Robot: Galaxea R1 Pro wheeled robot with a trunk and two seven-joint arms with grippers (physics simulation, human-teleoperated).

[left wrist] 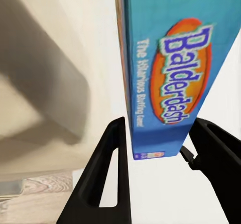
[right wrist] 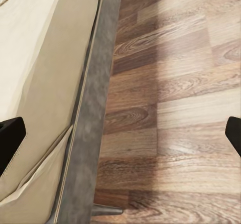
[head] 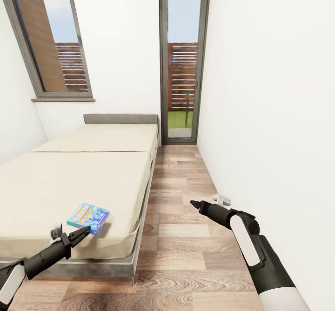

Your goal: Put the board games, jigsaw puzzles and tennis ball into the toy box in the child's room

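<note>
A small blue board game (head: 88, 217) hangs just over the near right corner of the bed (head: 83, 171), casting a shadow on the beige mattress. My left gripper (head: 85, 231) is shut on its near edge. In the left wrist view the blue box (left wrist: 168, 68), printed "Balderdash", stands edge-on between the two black fingers (left wrist: 108, 174). My right gripper (head: 194, 204) hovers above the wood floor beside the bed. It is open, and in the right wrist view its gripper (right wrist: 120, 141) holds nothing between the fingertips (right wrist: 10, 143).
A strip of wood-plank floor (head: 186, 236) runs between the bed's grey frame (right wrist: 93, 118) and the white right wall (head: 270, 115). A glass door (head: 182, 60) closes the far end. A window (head: 51, 36) sits to the left of the headboard. A small white fitting (head: 222, 199) sits on my right wrist.
</note>
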